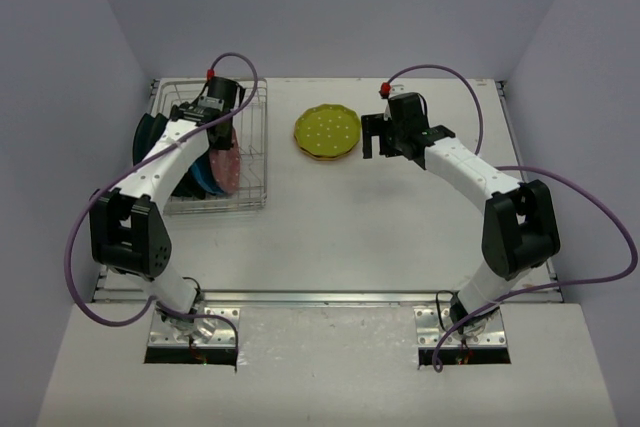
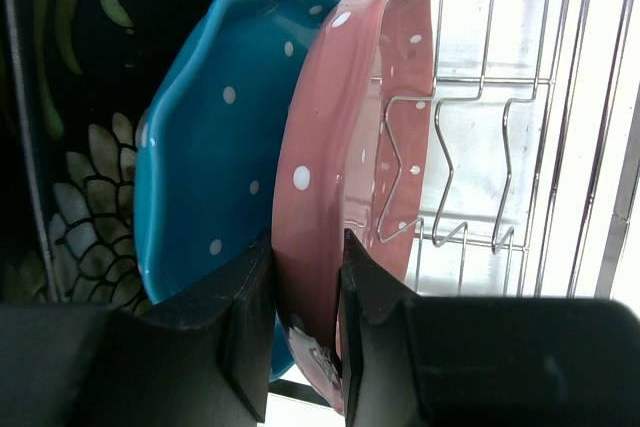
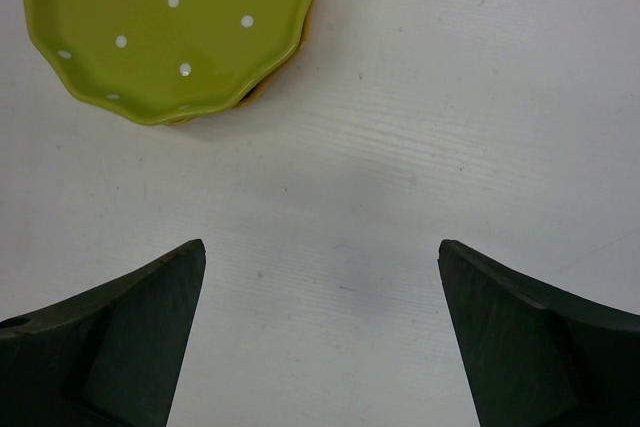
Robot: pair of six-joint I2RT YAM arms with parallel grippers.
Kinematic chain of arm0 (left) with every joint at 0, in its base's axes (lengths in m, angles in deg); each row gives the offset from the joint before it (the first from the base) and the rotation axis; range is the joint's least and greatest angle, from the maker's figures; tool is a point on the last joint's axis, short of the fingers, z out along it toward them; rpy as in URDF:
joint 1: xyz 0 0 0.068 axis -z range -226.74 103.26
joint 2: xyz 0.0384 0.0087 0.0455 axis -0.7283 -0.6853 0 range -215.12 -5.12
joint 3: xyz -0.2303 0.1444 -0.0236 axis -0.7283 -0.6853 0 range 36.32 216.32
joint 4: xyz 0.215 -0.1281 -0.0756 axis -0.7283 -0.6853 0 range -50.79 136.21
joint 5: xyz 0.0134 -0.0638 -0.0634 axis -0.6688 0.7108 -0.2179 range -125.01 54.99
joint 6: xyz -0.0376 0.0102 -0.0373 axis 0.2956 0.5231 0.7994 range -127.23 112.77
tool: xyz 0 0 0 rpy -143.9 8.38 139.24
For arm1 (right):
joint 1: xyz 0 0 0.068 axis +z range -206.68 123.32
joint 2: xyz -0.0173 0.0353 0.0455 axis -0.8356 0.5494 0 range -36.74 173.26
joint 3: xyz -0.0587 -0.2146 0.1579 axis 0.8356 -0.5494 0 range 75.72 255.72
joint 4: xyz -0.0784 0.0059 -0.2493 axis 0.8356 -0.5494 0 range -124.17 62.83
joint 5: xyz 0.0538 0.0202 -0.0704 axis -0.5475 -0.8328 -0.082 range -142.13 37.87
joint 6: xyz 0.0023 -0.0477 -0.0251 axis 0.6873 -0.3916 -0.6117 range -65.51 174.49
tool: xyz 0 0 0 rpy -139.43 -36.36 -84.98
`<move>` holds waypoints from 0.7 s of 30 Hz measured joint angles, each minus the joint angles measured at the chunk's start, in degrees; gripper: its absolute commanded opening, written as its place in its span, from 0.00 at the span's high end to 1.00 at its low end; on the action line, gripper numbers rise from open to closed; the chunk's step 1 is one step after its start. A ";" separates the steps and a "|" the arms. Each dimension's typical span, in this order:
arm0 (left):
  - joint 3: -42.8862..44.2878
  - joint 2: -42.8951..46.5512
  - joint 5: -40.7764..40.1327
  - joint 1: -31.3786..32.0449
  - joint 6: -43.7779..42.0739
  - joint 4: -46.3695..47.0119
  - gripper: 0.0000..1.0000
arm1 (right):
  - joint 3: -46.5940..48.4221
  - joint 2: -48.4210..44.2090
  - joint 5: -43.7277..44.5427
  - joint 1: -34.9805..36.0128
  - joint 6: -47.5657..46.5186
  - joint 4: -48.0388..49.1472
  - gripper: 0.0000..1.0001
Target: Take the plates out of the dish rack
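One dish rack [image 1: 252, 157], perhaps four racked plates [image 2: 330, 197], two stacked plates [image 1: 327, 132]

At the bottom of the frame, the left gripper [image 2: 305, 292] pinched the lower rim of an upright pink dotted plate [image 2: 340, 147], which leaned by the dish rack [image 2: 490, 79] tines at right, with a blue dotted plate [image 2: 220, 157] just left and a black leaf-patterned plate [image 2: 90, 97] at far left.
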 measured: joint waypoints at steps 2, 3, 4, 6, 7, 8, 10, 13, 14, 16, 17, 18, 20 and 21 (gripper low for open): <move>1.25 0.00 -0.23 0.02 -0.45 -1.14 1.00 | 0.00 0.00 -0.09 0.00 0.02 0.00 0.01; 1.93 0.00 -0.35 0.07 -0.75 -1.56 1.00 | 0.01 -0.01 -0.13 0.00 0.02 -0.01 0.01; 2.55 0.00 -0.60 0.14 -1.04 -1.82 1.00 | 0.02 -0.01 -0.23 0.00 0.03 -0.01 0.01; 3.71 0.00 -1.23 0.33 -1.85 -2.22 1.00 | 0.04 0.00 -0.52 0.00 0.04 -0.04 0.01; 4.16 0.06 -1.45 0.42 -2.30 -2.25 1.00 | 0.06 0.00 -0.66 0.00 0.06 -0.03 0.01; 4.57 0.15 -1.74 0.53 -2.83 -2.28 1.00 | 0.08 0.00 -0.87 0.00 0.06 -0.02 0.01; 5.30 0.46 -2.41 0.77 -3.86 -2.33 1.00 | 0.14 0.00 -1.05 0.00 0.06 -0.04 0.01; 6.42 1.14 -3.67 1.42 -5.38 -2.45 1.00 | 0.26 0.00 -1.37 0.00 0.06 -0.02 0.01; 6.81 1.45 -4.13 1.72 -5.95 -2.49 1.00 | 0.29 0.00 -1.54 0.00 0.06 -0.02 0.01; 7.51 2.24 -5.16 2.36 -7.24 -2.63 1.00 | 0.35 0.00 -2.04 0.00 0.06 -0.03 0.01; 7.84 2.66 -5.68 2.63 -7.90 -2.69 1.00 | 0.37 0.00 -2.35 0.00 0.07 -0.04 0.01; 8.19 3.07 -6.01 2.77 -8.46 -2.80 1.00 | 0.39 0.00 -2.79 0.00 0.13 -0.03 0.01; 9.18 4.04 -6.07 2.90 -9.06 -3.11 1.00 | 0.42 -0.02 -3.84 0.00 0.25 -0.02 0.01; 9.74 4.52 -5.72 3.03 -9.13 -3.13 1.00 | 0.42 -0.02 -4.30 0.00 0.32 -0.02 0.01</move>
